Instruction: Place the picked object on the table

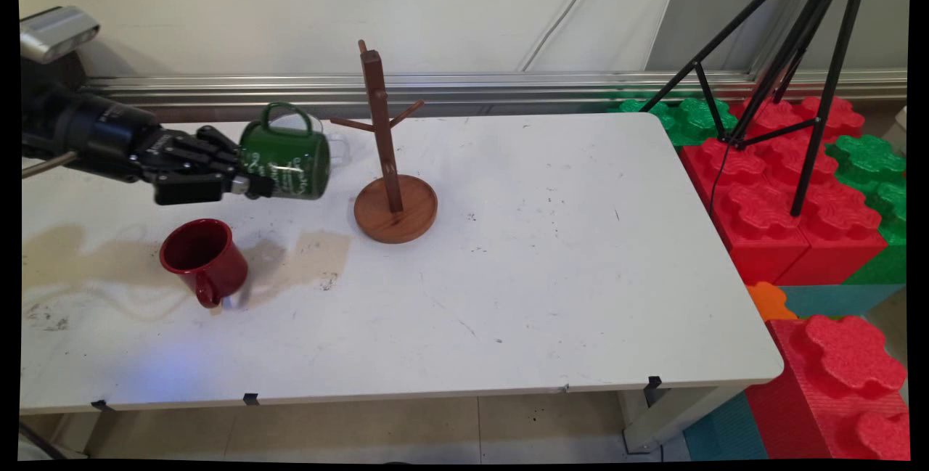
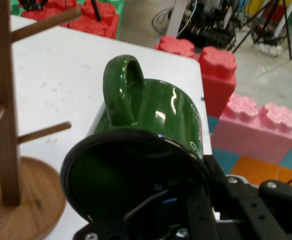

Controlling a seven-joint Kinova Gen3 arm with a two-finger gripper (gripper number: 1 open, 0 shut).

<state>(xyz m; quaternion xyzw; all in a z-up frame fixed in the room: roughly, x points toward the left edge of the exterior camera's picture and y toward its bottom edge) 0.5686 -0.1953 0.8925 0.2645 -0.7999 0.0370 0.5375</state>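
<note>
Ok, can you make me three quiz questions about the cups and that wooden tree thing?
1. Where does the red cup stand?
A. on the table
B. on the wooden stand
C. on the floor

2. How many cups are there?
A. one
B. three
C. four

3. How is the green cup?
A. upright on the table
B. hung on a peg
C. held on its side in the air

Answers: 1 A, it sits on the table, near the left end. 2 B, one red, one green and one white. 3 C, the gripper has its fingers on the rim, and the cup's handle points up.
</note>
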